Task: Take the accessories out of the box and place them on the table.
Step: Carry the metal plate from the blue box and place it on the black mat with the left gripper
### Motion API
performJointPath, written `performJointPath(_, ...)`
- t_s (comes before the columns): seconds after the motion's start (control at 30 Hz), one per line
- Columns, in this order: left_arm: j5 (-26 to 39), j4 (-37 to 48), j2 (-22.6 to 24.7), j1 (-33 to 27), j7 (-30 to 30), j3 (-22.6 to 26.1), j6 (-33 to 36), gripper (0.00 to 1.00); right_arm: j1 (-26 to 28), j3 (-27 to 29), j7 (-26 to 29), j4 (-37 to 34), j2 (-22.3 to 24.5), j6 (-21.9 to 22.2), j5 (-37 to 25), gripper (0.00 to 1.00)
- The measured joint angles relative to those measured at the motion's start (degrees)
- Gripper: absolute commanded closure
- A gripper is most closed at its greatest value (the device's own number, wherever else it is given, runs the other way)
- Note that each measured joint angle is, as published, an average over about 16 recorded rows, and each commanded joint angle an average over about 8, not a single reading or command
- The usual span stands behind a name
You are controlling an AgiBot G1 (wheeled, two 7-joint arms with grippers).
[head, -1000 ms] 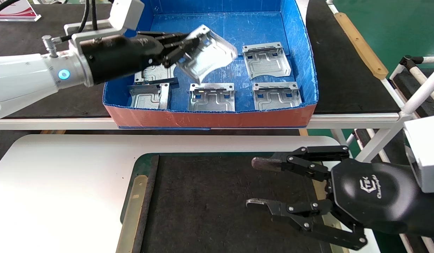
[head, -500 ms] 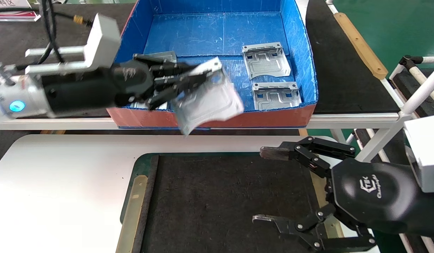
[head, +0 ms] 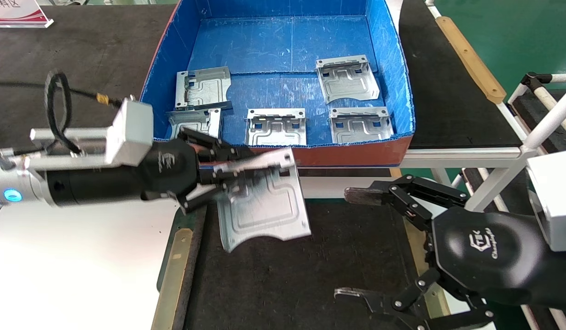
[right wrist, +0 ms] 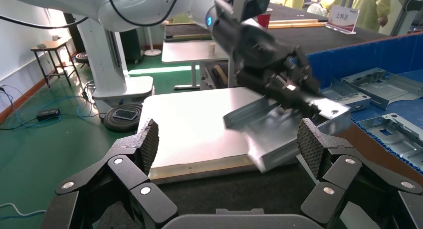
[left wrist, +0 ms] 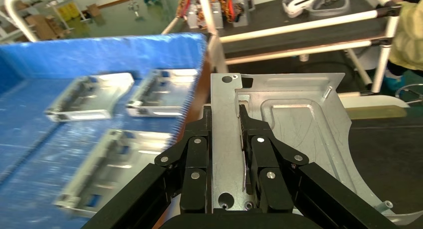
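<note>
My left gripper [head: 246,172] is shut on the edge of a silver plate [head: 264,201] and holds it in the air above the back left part of the black mat [head: 274,284] on the white table [head: 72,261]. The left wrist view shows the jaws [left wrist: 225,134] clamped on the plate's flange [left wrist: 299,124]. Several more plates lie in the blue box [head: 283,46]: two at the left [head: 202,87], one in the middle [head: 276,126], two at the right [head: 346,78]. My right gripper [head: 356,245] is wide open over the mat's right side, empty.
The box's orange-red front wall [head: 352,156] stands on the long black bench [head: 448,91] behind the table. A white tube frame [head: 544,123] rises at the right. Tan strips edge the mat at the left [head: 170,279].
My left gripper has carried the plate out of the box, over its front wall and down toward the mat. My right gripper has opened wider.
</note>
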Motion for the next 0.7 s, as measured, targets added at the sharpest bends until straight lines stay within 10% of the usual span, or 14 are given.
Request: performJointPath(0.7,1.95,-1.82,8.10,12.50,3.61,3.36,-11.28,1.00,0.00,-0.01,-0.01,0.00,0.01,0.01,0.01,0.00)
